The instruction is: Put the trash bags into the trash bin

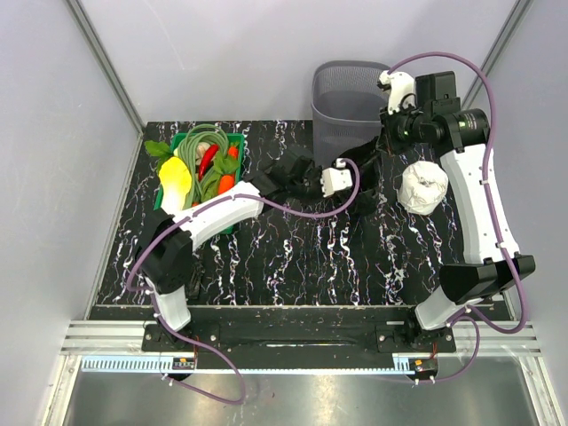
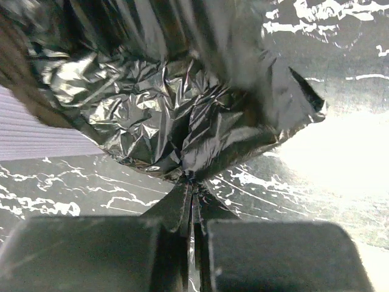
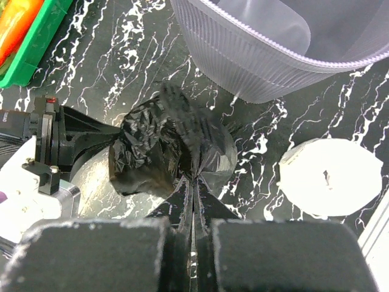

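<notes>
**tabletop_tom:** Quick rundown, left to right?

**yam_fan:** Green crate (image 1: 236, 138) sits near the table's (image 1: 293, 257) rear left corner. Mid-table, the left gripper (image 2: 189, 181) is clamped tight on a crumpled black trash bag (image 3: 158, 146), just in front of the trash bin (image 1: 342, 120) at the rear edge. The right gripper (image 3: 193, 179) pinches the same bag, fingers squeezed together. White roll (image 1: 423, 186) is toward the right edge.
</notes>
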